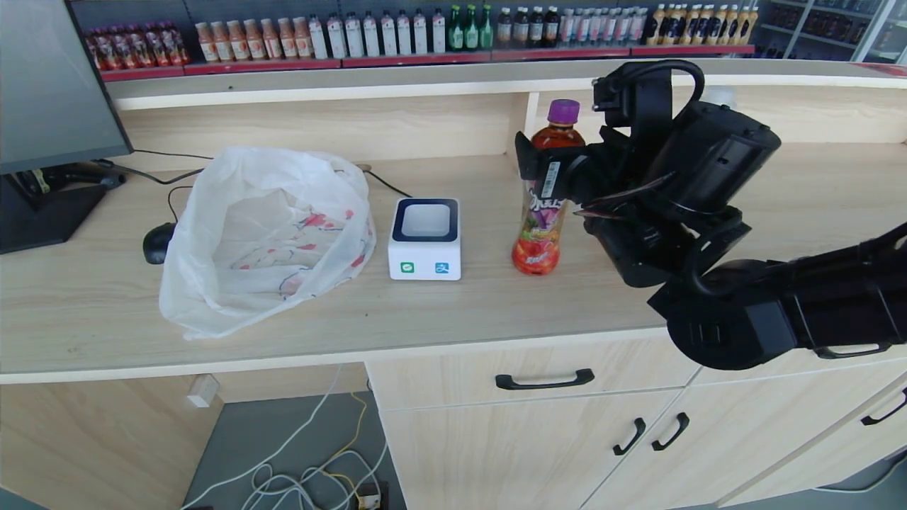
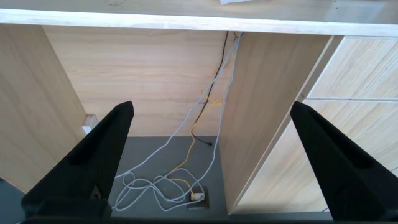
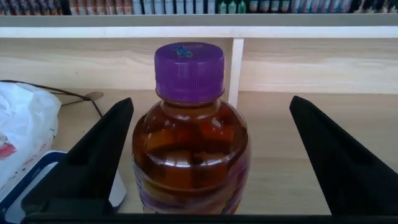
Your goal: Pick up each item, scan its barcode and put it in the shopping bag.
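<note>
A tea bottle (image 1: 542,212) with a purple cap stands upright on the wooden counter (image 1: 460,304), right of the white barcode scanner (image 1: 425,237). My right gripper (image 1: 560,166) is open at the bottle's upper part, one finger on each side. In the right wrist view the bottle (image 3: 189,143) stands between the spread fingers (image 3: 93,162) of my right gripper (image 3: 209,109), apart from both. The white shopping bag (image 1: 262,234) sits open left of the scanner. My left gripper (image 2: 211,112) is open and holds nothing, higher than the counter's top.
A monitor (image 1: 49,92) and a black mouse (image 1: 157,242) are at the counter's left. A raised ledge and a shelf of bottles (image 1: 425,32) run along the back. Drawers with black handles (image 1: 544,380) are under the counter. Cables (image 2: 174,180) lie on the floor.
</note>
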Controlling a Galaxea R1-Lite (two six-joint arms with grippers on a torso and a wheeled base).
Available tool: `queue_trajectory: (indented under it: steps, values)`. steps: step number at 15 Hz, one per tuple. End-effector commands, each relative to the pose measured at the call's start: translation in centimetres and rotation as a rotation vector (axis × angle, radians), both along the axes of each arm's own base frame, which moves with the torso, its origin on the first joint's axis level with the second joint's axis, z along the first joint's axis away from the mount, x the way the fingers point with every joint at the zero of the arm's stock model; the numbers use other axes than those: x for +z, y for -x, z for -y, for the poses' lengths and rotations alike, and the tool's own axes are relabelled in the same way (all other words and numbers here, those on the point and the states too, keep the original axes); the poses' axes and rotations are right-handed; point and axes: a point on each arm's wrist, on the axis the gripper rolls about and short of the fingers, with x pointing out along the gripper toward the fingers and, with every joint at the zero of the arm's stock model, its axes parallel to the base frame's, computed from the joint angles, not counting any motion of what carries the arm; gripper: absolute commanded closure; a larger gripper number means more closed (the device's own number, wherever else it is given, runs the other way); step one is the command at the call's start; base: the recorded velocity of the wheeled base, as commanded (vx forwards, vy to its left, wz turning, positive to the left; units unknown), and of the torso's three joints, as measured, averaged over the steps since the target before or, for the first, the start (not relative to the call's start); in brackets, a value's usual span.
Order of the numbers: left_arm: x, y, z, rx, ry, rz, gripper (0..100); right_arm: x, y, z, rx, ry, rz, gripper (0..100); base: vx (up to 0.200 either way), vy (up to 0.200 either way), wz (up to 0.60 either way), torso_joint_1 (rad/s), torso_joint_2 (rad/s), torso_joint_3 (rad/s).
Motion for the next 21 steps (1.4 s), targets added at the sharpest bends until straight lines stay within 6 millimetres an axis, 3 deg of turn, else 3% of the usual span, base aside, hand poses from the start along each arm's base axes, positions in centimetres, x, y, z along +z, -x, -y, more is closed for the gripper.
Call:
queue_trajectory:
  steps: [1, 8, 11, 17, 21]
  values:
    - [0.0, 0.0, 0.0, 0.001, 0.001, 0.000, 0, -1.1, -0.6, -0.4, -0.002, 0.013, -0.021, 0, 0.000, 0.000, 0.00, 0.000, 0.00, 0.000]
    - [0.0, 0.0, 0.0, 0.000, -0.001, 0.000, 0, -4.0, -1.5, -0.3, -0.047, 0.014, -0.043, 0, 0.000, 0.000, 0.00, 0.000, 0.00, 0.000]
    - [0.0, 0.0, 0.0, 0.000, -0.001, 0.000, 0, -4.2, -1.5, -0.2, -0.050, 0.017, -0.048, 0, 0.000, 0.000, 0.00, 0.000, 0.00, 0.000]
    - [0.0, 0.0, 0.0, 0.001, 0.001, 0.000, 0, -7.2, -3.0, -0.6, -0.062, 0.059, -0.110, 0, 0.000, 0.000, 0.00, 0.000, 0.00, 0.000]
    - [0.0, 0.0, 0.0, 0.000, 0.001, 0.000, 0, -7.7, -3.9, 0.1, -0.088, 0.058, -0.112, 0, 0.000, 0.000, 0.00, 0.000, 0.00, 0.000]
